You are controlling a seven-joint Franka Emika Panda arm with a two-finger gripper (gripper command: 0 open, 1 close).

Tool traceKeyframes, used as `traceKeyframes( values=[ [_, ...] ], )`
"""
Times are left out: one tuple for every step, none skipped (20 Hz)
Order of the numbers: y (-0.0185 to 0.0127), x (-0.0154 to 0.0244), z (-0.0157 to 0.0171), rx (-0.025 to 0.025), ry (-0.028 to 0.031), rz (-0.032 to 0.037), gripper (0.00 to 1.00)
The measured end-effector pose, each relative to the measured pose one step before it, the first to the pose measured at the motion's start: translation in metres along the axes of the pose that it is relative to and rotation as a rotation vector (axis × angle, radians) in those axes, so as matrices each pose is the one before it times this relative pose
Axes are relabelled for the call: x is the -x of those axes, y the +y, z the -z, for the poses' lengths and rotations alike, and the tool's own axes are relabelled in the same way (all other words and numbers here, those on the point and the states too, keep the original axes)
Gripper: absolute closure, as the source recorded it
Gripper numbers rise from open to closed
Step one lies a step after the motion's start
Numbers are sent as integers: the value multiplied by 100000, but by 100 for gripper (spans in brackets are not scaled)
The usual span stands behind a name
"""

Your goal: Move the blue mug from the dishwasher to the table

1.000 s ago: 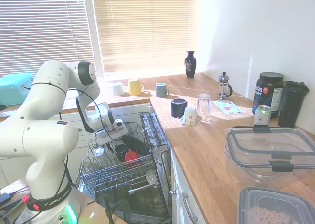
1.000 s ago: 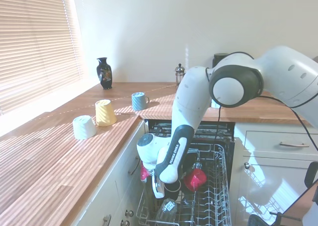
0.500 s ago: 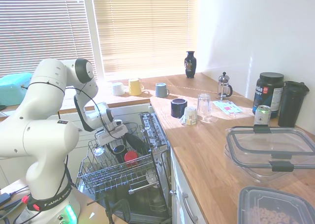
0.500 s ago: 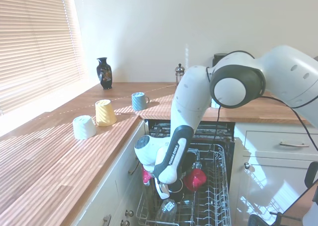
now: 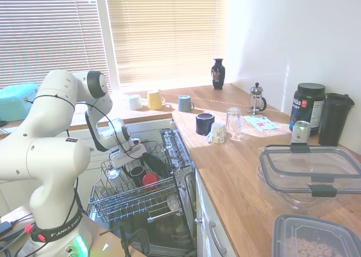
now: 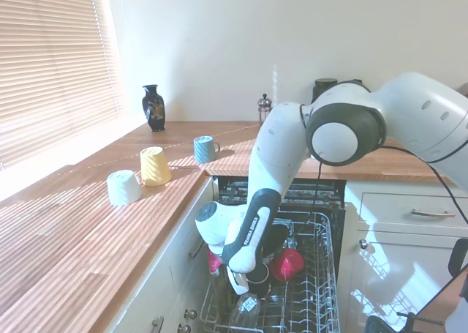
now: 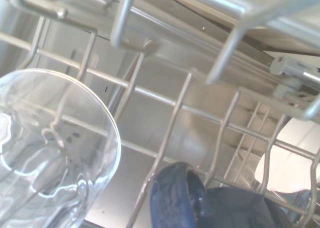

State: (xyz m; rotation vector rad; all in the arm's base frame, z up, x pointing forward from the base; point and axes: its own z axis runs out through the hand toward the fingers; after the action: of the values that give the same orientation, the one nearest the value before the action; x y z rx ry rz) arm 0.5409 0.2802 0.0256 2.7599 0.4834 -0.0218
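The blue mug (image 5: 137,171) sits in the grey wire rack of the open dishwasher (image 5: 141,205), dark and glossy, beside a red cup (image 5: 149,179). From the other side the blue mug (image 6: 257,277) shows just under the arm's wrist. My gripper (image 5: 130,161) is lowered into the rack right at the mug; the second exterior view also shows the gripper (image 6: 243,282) there. The gripper is open and does not hold the mug. In the wrist view the mug (image 7: 186,200) shows close by behind rack wires. The wooden table (image 5: 237,172) runs along the right.
A clear glass (image 7: 50,148) lies in the rack next to the mug. On the table stand a second navy mug (image 5: 204,123), a grey-blue mug (image 5: 185,103), a yellow mug (image 5: 154,99), a white mug (image 5: 135,101), a dark vase (image 5: 218,73), a French press (image 5: 257,99) and plastic containers (image 5: 310,172).
The wrist has sunk a little lower into the rack and come closer to the blue mug. The mugs on the table have not moved.
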Motion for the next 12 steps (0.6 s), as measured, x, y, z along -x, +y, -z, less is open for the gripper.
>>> traceKeyframes(
  values=[
    [-29, -50, -61, -355, -143, -73, 100],
    [-52, -65, -28, -356, -109, 138, 100],
    [28, -116, -37, -289, 12, 126, 100],
    [69, -135, -46, -314, -2, 12, 100],
    [53, -122, -51, -488, -100, -109, 100],
    [-3, -87, -74, -505, -153, 125, 100],
    [8, -15, -117, -498, -290, 47, 100],
    [-54, 52, -191, -762, -620, -231, 100],
    [-107, -70, -114, -756, -353, -175, 100],
    [-52, -128, -34, -639, -306, -473, 100],
    [1, -102, -19, -347, -481, -539, 100],
    [39, -91, -6, -490, -241, -554, 100]
  ],
)
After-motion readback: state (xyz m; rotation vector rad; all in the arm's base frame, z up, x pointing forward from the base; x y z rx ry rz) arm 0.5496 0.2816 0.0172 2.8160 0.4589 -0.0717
